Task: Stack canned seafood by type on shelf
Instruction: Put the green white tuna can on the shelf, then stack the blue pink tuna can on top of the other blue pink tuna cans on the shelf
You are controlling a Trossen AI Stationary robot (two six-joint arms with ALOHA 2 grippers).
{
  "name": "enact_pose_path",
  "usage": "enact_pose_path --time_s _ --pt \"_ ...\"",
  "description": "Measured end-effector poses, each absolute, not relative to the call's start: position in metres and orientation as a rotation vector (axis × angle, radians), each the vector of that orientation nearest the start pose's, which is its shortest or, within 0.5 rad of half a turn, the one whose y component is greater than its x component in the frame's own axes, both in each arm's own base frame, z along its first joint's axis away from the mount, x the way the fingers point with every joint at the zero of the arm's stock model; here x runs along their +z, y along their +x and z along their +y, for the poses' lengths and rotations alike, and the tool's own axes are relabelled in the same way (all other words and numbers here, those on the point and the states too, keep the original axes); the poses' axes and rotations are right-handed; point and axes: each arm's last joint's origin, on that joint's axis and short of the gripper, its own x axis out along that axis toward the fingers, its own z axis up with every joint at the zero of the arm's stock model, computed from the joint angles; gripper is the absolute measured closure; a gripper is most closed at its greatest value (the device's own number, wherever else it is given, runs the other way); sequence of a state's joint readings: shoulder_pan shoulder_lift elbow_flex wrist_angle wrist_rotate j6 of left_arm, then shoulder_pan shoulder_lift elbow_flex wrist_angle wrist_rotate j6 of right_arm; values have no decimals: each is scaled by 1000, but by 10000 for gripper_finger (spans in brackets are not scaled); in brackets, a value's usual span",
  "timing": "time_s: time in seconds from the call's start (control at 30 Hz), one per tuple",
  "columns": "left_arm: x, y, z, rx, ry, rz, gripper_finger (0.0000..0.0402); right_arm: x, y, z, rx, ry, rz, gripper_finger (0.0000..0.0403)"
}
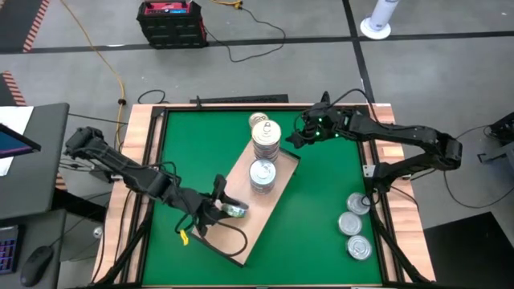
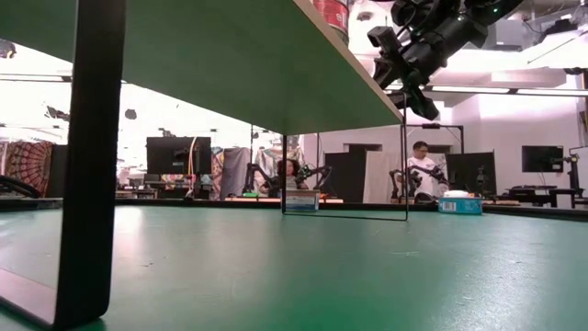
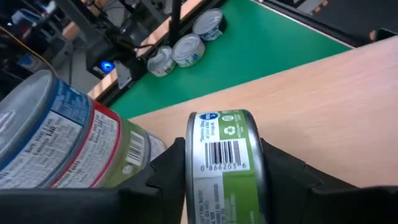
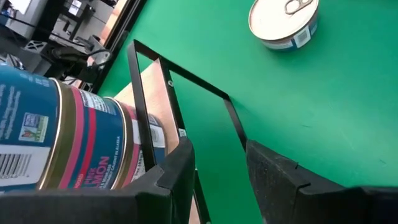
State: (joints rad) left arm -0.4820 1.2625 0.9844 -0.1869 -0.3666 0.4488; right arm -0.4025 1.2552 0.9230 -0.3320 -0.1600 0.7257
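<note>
On the near left part of the shelf (image 1: 265,210), a light tan wooden board set diagonally on the green table (image 1: 321,225): 1 green-labelled tin (image 1: 234,211), roughly upright, barcode facing sideways, clamped between the fingers (image 3: 163,177) of the left gripper (image 1: 225,207).

Shelf, middle to far end: 2 stacks of canned seafood. Near stack (image 1: 263,177), silver lid up. Far stack (image 1: 266,138), taller, with red and blue labels. 1 tin (image 1: 259,121) on the green table, just beyond the far stack.

Table, near right corner, well apart from the shelf: 3 loose tins (image 1: 354,225) in a short row, lids up.

Right gripper (image 1: 297,138): hovers at the far right edge of the shelf, beside the tall stack. Fingers (image 4: 273,180) stand partly apart with nothing between them; a blue and pink labelled tin (image 4: 62,146) sits just beside 1 finger. 1 silver-lidded tin (image 4: 285,22) rests on the green surface beyond.

Low view: black metal legs (image 2: 92,165) carry the shelf above the table.

Beyond the table: a person (image 2: 424,170) seated among monitors.
</note>
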Motion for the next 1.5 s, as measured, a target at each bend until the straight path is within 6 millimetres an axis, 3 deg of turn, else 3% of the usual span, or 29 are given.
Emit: enact_pose_path --time_s 0.37,0.57,0.73,0.9,1.07,1.27,1.5 --pt "305 249 -122 -248 564 381 141 279 248 -97 -443 874 517 235" --pt "308 250 -125 -299 424 351 132 283 249 -98 -440 871 508 235" --pt "319 245 -120 -194 201 311 135 282 248 -98 -445 873 511 235" --pt "335 224 -92 -17 -46 334 143 282 248 -98 -442 861 516 235" --pt "339 203 -60 64 -176 330 152 282 247 -100 -443 844 513 235" --pt "309 187 -18 243 -293 271 157 284 246 -105 -455 837 493 235" --pt "277 181 32 455 -514 254 158 281 244 -105 -476 873 526 235"
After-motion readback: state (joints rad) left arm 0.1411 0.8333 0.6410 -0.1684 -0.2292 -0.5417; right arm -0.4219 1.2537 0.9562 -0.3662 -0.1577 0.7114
